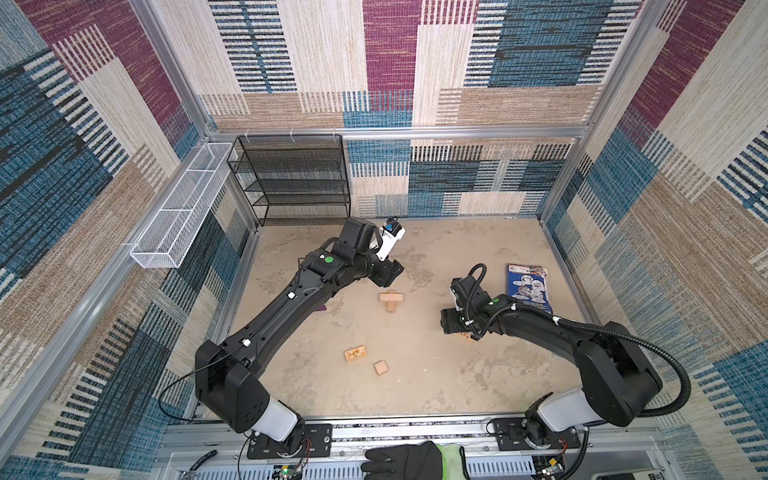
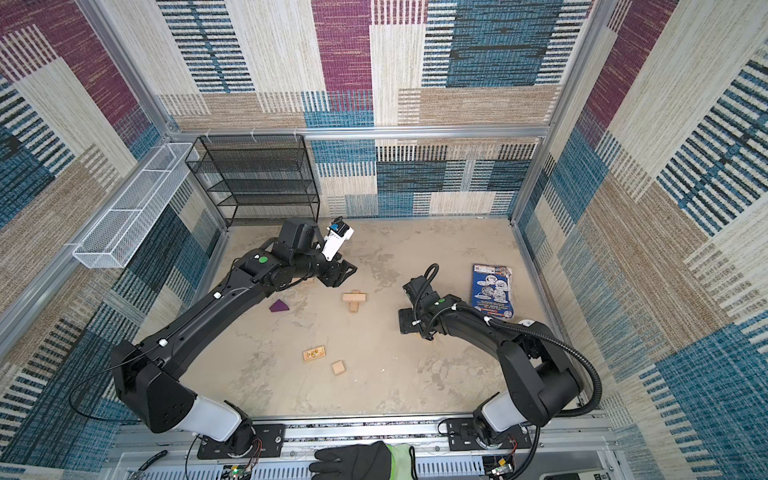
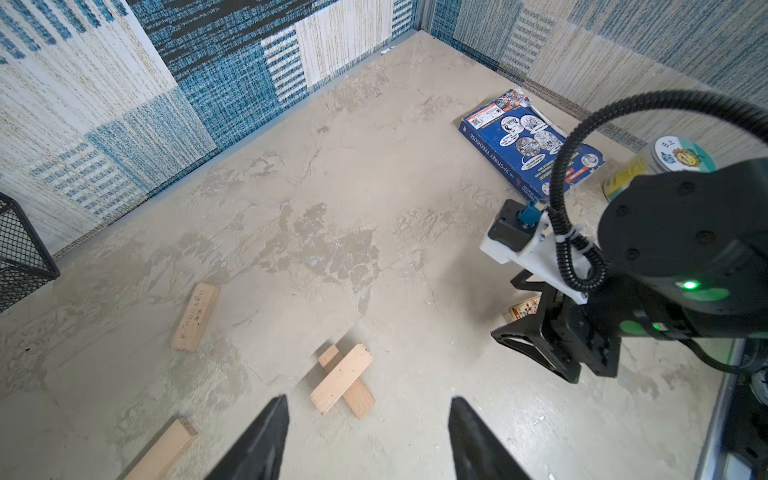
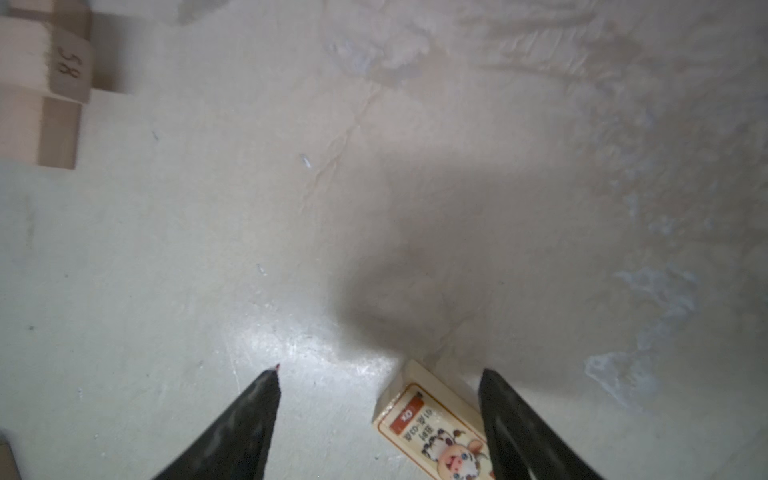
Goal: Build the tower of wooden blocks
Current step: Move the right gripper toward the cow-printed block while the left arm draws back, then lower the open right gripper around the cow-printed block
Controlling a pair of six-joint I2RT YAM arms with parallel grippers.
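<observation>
Two pale wood blocks lie crossed mid-floor as the tower's low start, and their edge shows in the right wrist view. My left gripper hovers open just behind them, with nothing between its fingers. My right gripper stands open low over an orange-printed block, which lies on the floor close to one finger. Another printed block and a cube lie nearer the front. Two plain blocks lie under the left arm. The purple wedge sits beside that arm.
A blue booklet and a lidded jar lie at the right wall. A black mesh shelf stands at the back left, with a white wire basket on the left wall. An empty glove rests on the front rail.
</observation>
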